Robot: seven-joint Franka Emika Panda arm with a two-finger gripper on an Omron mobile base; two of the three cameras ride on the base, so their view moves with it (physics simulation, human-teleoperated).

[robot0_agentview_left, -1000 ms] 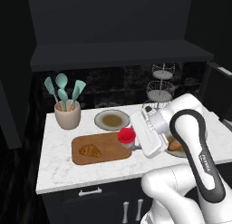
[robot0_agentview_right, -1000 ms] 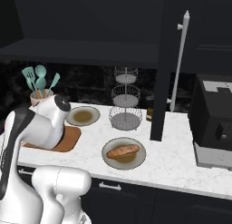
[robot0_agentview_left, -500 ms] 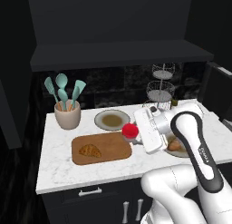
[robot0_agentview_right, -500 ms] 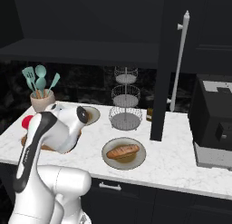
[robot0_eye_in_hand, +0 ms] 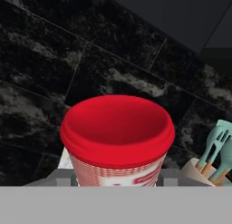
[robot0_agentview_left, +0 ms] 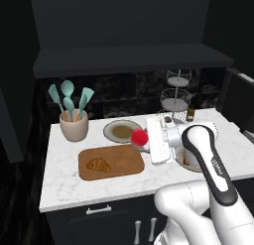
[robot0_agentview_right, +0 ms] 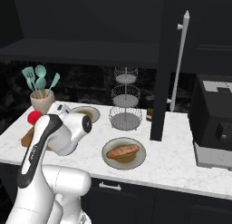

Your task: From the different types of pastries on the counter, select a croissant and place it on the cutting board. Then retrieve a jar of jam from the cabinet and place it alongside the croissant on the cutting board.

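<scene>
Matt wooden cutting board (robot0_agentview_left: 111,162), glossy marbled counter (robot0_agentview_left: 64,185), perhaps plastic red-lidded jar of jam (robot0_eye_in_hand: 117,141)

The jar of jam (robot0_eye_in_hand: 117,137) had a bright red lid and a pale body with what looked like fine red checks. The croissant (robot0_agentview_left: 98,164) was golden-brown on the brown wooden cutting board (robot0_agentview_left: 121,165). The counter (robot0_agentview_left: 64,185) was white, grey-veined marble.

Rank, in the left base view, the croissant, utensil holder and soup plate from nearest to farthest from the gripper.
From the gripper, shut on the jam jar:
1. Soup plate, just behind-left.
2. Croissant, on the cutting board, front-left.
3. Utensil holder, far left.
</scene>
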